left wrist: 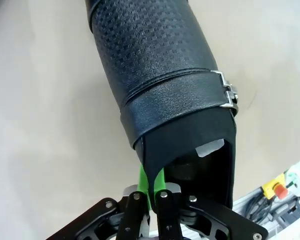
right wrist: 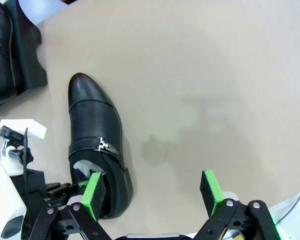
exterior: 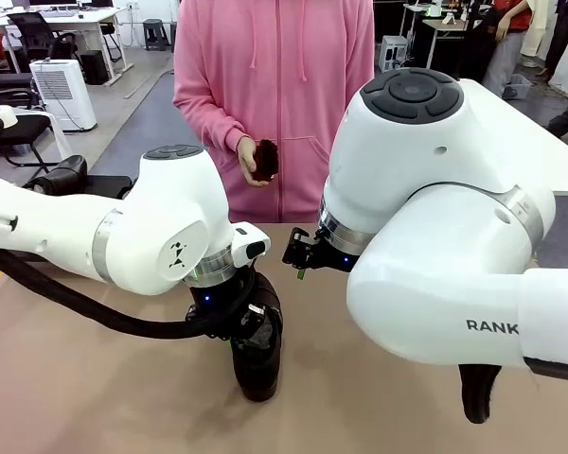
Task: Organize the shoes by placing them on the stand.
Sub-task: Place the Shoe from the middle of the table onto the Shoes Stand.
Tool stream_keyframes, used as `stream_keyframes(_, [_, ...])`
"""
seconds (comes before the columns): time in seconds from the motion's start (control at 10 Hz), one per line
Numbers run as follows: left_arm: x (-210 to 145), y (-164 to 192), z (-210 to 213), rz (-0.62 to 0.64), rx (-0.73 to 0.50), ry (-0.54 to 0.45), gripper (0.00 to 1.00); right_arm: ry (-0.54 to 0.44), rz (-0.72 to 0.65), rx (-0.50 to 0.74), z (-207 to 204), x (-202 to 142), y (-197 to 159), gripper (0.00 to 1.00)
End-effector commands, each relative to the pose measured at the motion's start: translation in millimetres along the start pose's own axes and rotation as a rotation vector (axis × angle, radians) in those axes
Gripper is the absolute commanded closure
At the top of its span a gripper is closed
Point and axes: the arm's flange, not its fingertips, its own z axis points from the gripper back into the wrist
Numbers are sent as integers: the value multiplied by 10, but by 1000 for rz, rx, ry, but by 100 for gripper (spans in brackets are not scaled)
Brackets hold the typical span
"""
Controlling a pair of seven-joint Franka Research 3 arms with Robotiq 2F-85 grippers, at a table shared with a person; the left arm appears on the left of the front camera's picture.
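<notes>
Our left claw (left wrist: 150, 187) is clamped on the heel collar of a shoe (left wrist: 157, 75) lying on the worktop (left wrist: 40, 125). We should lift level toward the stand (right wrist: 27, 65); our right claw (right wrist: 152, 192) is open.

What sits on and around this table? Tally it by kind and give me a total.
Stand: 1
Black shoes: 3 (stand shoe, middle shoe, near-right shoe)
Brown brush, in the person's hand: 1
Total: 5

Brown brush (exterior: 266, 158) (against pink hoodie (exterior: 275, 76)), tan table (exterior: 76, 378)
</notes>
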Motion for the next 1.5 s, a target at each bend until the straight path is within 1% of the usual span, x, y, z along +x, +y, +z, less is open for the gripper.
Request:
stream_keyframes(0.0, [-111, 176, 393, -64, -7, 63, 100, 15, 10, 18, 24, 47, 5, 0])
stream_keyframes(0.1, [-248, 310, 660, -64, -31, 82, 100, 15, 10, 18, 24, 47, 5, 0])
stream_keyframes(0.3, [-445, 651, 1179, -84, -74, 55, 100, 15, 10, 18, 24, 47, 5, 0])
stream_keyframes(0.4, [-488, 861, 1461, -81, -71, 6, 100, 15, 10, 18, 24, 47, 5, 0])
stream_keyframes(0.5, [-528, 1089, 1758, -66, -85, -70, 100, 15, 10, 18, 24, 47, 5, 0])
stream_keyframes(0.6, [-497, 1351, 1999, -34, -68, -158, 100, 15, 10, 18, 24, 47, 5, 0])
stream_keyframes(0.7, [-376, 1704, 2180, 49, -3, -266, 100, 15, 10, 18, 24, 47, 5, 0])
stream_keyframes(0.8, [-214, 1983, 2260, 105, 60, -347, 100, 15, 10, 18, 24, 47, 5, 0])
stream_keyframes(0.9, [-43, 2211, 2289, 139, 99, -402, 100, 15, 10, 18, 24, 47, 5, 0])
stream_keyframes(1.1, [294, 2624, 2263, 200, 131, -444, 100, 15, 10, 18, 24, 47, 5, 0])
stream_keyframes(1.2, [510, 2824, 2184, 219, 149, -442, 100, 15, 10, 18, 24, 47, 5, 0])
stream_keyframes(1.4, [809, 3052, 2061, 218, 155, -433, 100, 15, 10, 18, 24, 47, 5, 0])
